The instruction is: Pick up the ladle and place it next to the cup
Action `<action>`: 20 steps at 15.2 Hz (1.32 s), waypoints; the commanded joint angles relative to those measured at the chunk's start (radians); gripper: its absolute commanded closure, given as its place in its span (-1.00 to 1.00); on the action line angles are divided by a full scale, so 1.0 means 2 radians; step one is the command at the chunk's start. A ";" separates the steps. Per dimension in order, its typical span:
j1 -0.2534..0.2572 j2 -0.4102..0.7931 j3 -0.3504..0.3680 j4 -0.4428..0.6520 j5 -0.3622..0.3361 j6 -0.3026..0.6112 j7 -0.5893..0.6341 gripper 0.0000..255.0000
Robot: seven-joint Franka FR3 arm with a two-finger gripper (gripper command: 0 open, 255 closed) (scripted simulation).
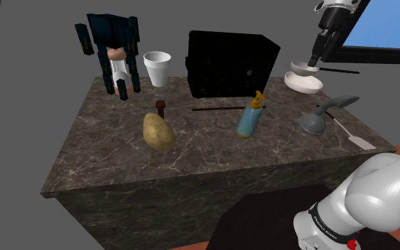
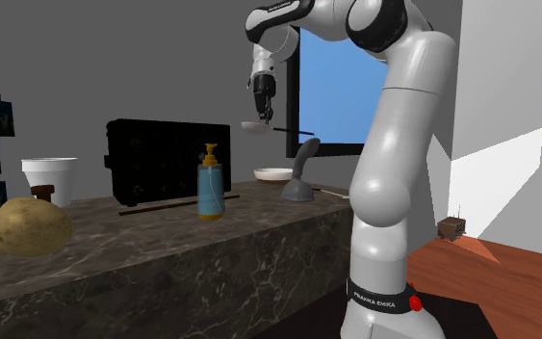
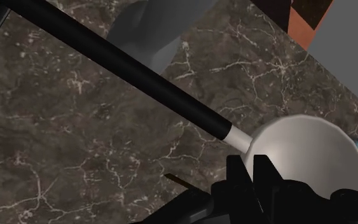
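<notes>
In the shoulder view, a white tapered cup (image 1: 157, 68) is seen upright, mouth upward, just beside the black box-shaped appliance (image 1: 230, 65). A shallow white dish (image 1: 303, 83) is set on the appliance's other side. The ladle with white bowl and black handle (image 1: 333, 70) is held in the air above this dish by the all-black gripper (image 1: 314, 60), which is pointed downward. Its handle is directed away from the appliance, nearly level.

In the second exterior view, the white arm (image 2: 394, 144) is raised high and bent over, with the wrist turned down. The ladle (image 2: 255, 125) is carried about level with the appliance's top, with its long axis almost horizontal.

In the wrist view, the fingers (image 3: 238, 168) are clenched on the ladle (image 3: 298, 153) near where bowl and handle are joined. The bowl's hollow is turned toward the camera, over the dark marble counter (image 3: 75, 140).
</notes>
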 commanded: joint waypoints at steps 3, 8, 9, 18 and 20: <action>0.016 0.001 0.027 -0.004 0.019 0.013 0.044 1.00; 0.039 0.016 0.062 0.001 0.047 0.034 0.100 1.00; 0.044 0.020 0.068 0.004 0.052 0.038 0.111 1.00; 0.086 0.082 0.119 0.059 0.097 0.070 0.199 1.00; 0.095 0.101 0.128 0.078 0.106 0.075 0.217 1.00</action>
